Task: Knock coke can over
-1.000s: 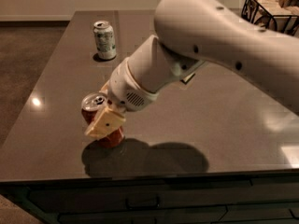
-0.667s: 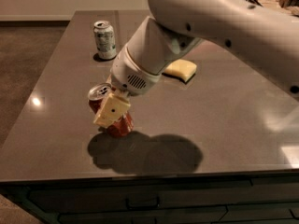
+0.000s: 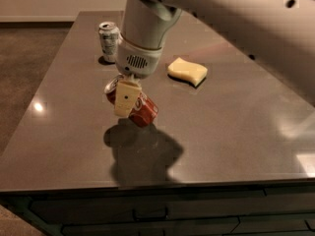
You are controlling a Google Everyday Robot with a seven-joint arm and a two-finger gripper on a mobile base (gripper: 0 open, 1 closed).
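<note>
The red coke can point(image 3: 145, 110) is on the dark table point(image 3: 231, 132), left of its middle. It is tipped far over, with its silver top point(image 3: 112, 85) pointing up and to the left and its base low on the right. My gripper point(image 3: 126, 102) hangs straight down from the white wrist point(image 3: 140, 43) and sits right at the can, with a cream-coloured part covering the can's middle. I cannot tell whether the can rests on the table or is held off it.
A white-and-green can point(image 3: 109, 39) stands upright at the back left. A yellow sponge point(image 3: 187, 71) lies behind and to the right of the coke can. The big white arm point(image 3: 236, 18) crosses the upper right. The table's front edge point(image 3: 157, 183) is close.
The coke can stood almost upright at the gripper a second ago and is now tipped far over. The arm swung so the wrist points straight down.
</note>
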